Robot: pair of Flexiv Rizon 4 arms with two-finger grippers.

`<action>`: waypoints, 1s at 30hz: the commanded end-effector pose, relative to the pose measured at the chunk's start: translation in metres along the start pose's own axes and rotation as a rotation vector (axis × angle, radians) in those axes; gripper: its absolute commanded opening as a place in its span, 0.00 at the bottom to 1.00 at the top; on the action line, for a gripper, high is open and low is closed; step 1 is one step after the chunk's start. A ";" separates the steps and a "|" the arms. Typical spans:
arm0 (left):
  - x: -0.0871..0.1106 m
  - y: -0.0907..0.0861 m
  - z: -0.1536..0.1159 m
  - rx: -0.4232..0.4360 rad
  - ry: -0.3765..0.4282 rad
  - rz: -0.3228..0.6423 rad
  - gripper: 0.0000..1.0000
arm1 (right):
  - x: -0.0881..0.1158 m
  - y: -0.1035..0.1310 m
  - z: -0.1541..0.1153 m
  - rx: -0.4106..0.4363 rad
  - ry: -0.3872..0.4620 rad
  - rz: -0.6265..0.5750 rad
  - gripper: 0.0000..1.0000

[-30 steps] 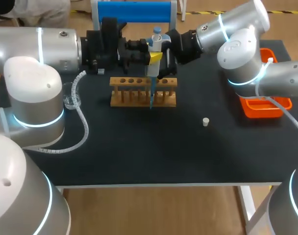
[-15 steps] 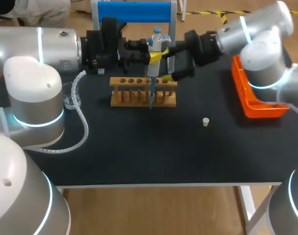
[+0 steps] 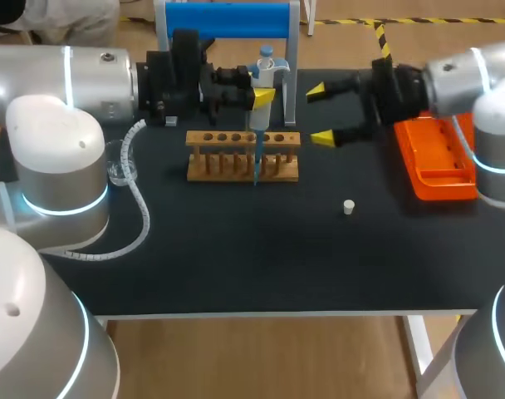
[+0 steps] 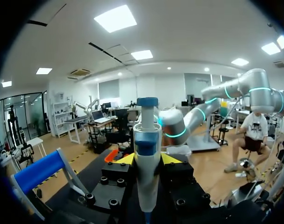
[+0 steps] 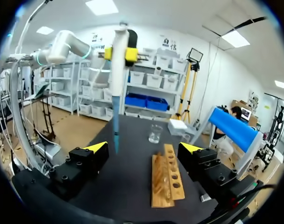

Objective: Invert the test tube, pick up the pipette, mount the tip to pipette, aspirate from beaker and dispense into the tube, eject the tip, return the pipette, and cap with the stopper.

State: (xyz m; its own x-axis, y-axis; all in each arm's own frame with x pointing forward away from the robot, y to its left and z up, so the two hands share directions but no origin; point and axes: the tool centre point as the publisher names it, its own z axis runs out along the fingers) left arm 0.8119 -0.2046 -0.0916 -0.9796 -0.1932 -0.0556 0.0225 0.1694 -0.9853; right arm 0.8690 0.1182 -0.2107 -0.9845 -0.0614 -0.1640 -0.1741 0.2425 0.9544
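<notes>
Pipette [image 3: 260,116] held upright, clamped in the left gripper [image 3: 258,96] near the desk's [image 3: 236,249] far edge, its blue tip [image 3: 256,166] pointing down by the wooden rack [image 3: 242,158]. Right gripper [image 3: 320,114], jaws wide and empty, hangs beside the rack. Stopper [image 3: 349,207] lies mid-desk.

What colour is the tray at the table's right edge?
The tray is orange, clearest in the head view.
</notes>
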 end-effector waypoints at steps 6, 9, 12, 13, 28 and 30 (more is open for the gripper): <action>0.000 0.001 0.001 0.004 -0.003 0.001 0.00 | 0.037 0.029 -0.020 -0.073 0.028 -0.018 1.00; 0.000 0.001 0.001 0.004 -0.003 0.001 0.00 | 0.047 0.040 -0.016 -0.099 0.047 -0.018 1.00; 0.000 0.001 0.001 0.004 -0.003 0.001 0.00 | 0.053 0.048 -0.008 -0.124 0.073 -0.012 1.00; 0.000 0.001 0.001 0.004 -0.003 0.001 0.00 | 0.054 0.050 -0.004 -0.125 0.074 -0.013 1.00; 0.000 0.001 0.001 0.004 -0.003 0.001 0.00 | 0.046 0.077 0.028 -0.250 0.074 0.083 1.00; 0.000 0.001 0.001 0.004 -0.003 0.001 0.00 | 0.045 0.079 0.032 -0.262 0.072 0.091 1.00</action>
State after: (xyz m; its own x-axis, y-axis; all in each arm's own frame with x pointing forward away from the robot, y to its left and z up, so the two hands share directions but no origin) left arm 0.8121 -0.2044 -0.0916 -0.9796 -0.1931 -0.0555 0.0223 0.1699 -0.9852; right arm 0.8102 0.1575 -0.1492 -0.9895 -0.1279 -0.0677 -0.0680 -0.0023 0.9977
